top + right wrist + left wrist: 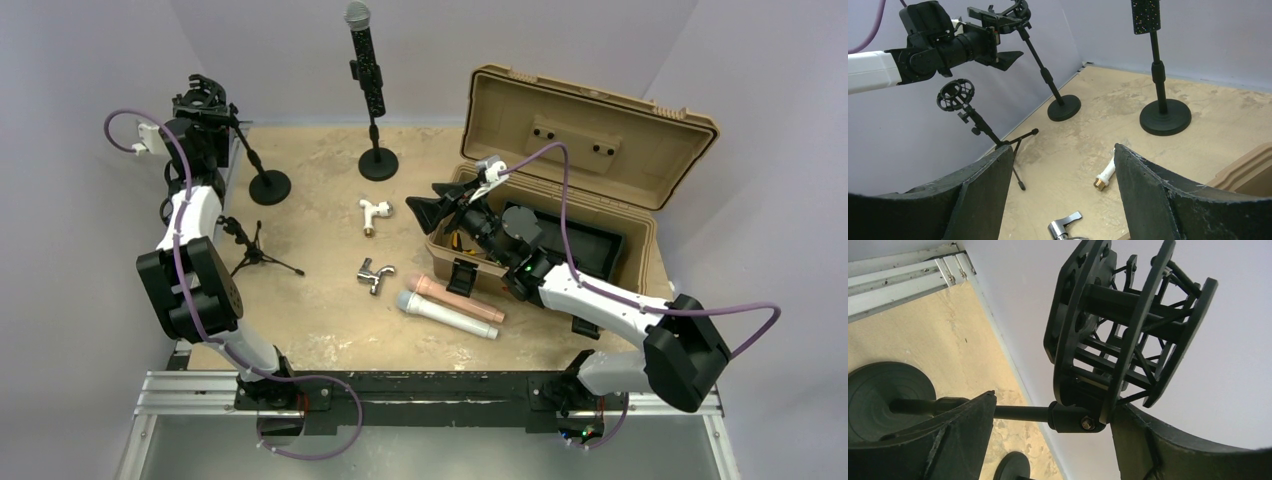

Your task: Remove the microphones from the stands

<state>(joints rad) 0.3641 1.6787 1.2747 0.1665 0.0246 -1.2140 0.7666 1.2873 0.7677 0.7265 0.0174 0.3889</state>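
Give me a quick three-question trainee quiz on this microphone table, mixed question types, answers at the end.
1. True or false: the black microphone is mounted on its round-base stand.
2. How many microphones lie flat on the table? A one, B two, C three.
3. Fill in: the lid of the tan case is ____.
Key: 1 true. 2 B, the pink microphone and the white microphone. 3 open.
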